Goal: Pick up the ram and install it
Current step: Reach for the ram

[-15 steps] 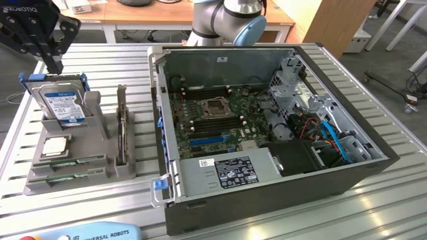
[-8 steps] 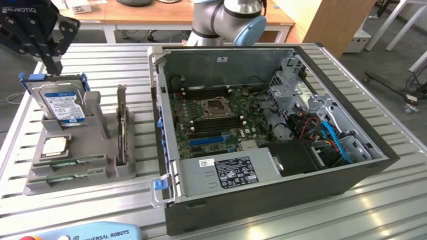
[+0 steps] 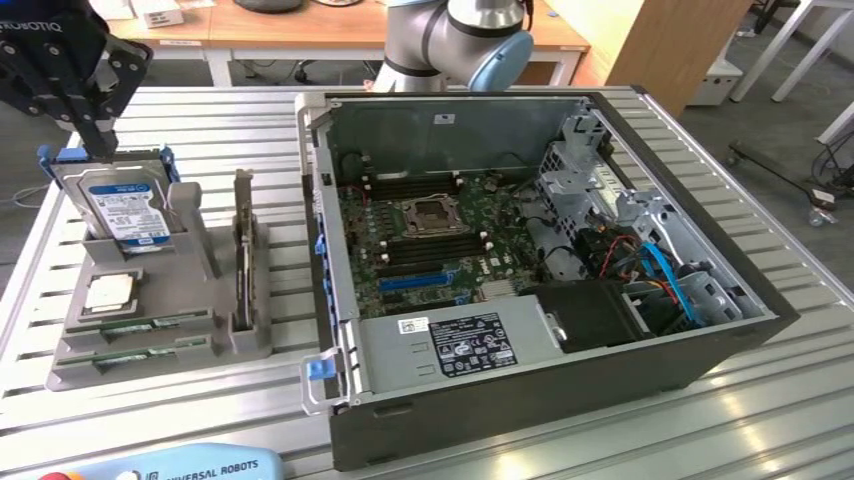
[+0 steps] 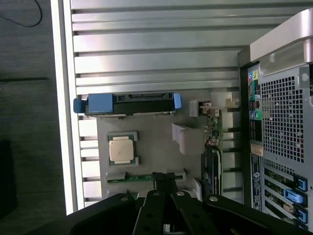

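Hovering end effector (image 3: 99,150): fingers pressed together, over the drive's (image 3: 127,205) top edge.
Ram (image 3: 144,322): green sticks lying flat in the tray's (image 3: 80,375) slots, just beside the CPU (image 3: 110,290), apart from the end effector.
Drive: upright in the tray, blue rails at its sides.
Card (image 3: 243,250): upright in the tray.
Case (image 3: 534,400): open on the counter (image 3: 200,130), to the exterior view's right of the tray.

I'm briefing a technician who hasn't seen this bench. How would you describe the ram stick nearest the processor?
Left of the open computer case in the exterior view stands a grey parts holder. Just camera-side of its square silver processor sits the ram stick: long, narrow, green, unlike the upright hard drive and expansion card; its twin sits one slot nearer the camera.
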### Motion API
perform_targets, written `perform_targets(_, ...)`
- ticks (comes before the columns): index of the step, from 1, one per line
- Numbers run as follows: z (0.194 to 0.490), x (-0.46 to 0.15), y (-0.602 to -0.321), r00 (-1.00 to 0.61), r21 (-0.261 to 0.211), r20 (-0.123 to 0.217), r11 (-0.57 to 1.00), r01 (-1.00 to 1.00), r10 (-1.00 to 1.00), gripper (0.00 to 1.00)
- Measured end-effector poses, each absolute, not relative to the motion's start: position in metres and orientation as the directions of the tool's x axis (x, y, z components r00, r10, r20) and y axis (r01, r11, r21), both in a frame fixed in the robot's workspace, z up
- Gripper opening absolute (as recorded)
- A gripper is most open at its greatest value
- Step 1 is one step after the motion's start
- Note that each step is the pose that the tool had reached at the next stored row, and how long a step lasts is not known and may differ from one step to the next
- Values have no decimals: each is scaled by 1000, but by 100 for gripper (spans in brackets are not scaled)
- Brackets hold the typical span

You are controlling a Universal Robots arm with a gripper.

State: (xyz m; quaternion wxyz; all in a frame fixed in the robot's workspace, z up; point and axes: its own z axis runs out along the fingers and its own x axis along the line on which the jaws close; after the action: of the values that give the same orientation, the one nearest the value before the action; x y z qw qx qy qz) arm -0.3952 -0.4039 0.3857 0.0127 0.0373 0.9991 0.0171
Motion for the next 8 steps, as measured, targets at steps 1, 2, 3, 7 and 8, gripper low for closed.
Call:
perform_targets(1, 386, -396, -405, -997, 35, -24, 997, 74, 75, 10)
perform_targets(2, 386, -396, -407, -997, 35, -24, 997, 74, 75, 10)
perform_targets(3, 386, -396, -408, -997, 35, -24, 997, 74, 75, 10)
perform_targets(7, 386, -397, -413, -997, 35, -24, 997, 74, 75, 10)
perform_targets(8, 386, -397, -414, -997, 35, -24, 997, 74, 75, 10)
